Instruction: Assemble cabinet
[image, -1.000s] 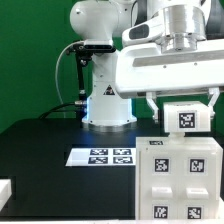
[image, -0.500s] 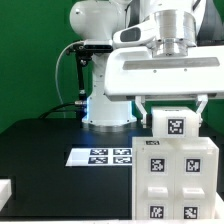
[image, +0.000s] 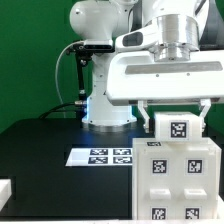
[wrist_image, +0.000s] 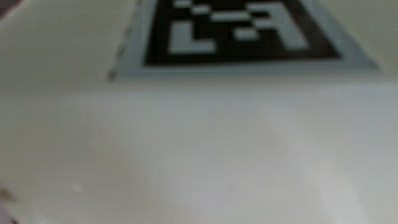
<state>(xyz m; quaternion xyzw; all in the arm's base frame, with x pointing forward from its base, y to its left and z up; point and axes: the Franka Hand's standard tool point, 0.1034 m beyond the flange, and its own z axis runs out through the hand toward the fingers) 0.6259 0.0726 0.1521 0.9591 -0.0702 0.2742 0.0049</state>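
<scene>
Green backdrop behind a black table (image: 40, 145), seen from the exterior view. A white robot arm (image: 100, 60) rises at the rear, and its wide white wrist housing fills the upper part on the exterior view's right. Beneath it hangs the gripper (image: 176, 110), its two white fingers (image: 146, 108) reaching down on either side of a small white tagged block (image: 177, 128). That block sits on top of the cabinet (image: 180, 180), a white boxy body with several black-and-white tags on its front, standing at the exterior view's lower right. The fingers look spread about as wide as the block, and they actually pinch it. The marker board (image: 100, 156) lies flat on the table just beside the cabinet, toward the exterior view's left. The wrist view shows only blurred white plastic and one tag (wrist_image: 231, 30), very close.

The step in hand appears to be seating this small part onto the cabinet top. To do it well, keep the part level, line its edges up with the body below, press straight down gently, and avoid any sideways push that could tip or slide the cabinet
</scene>
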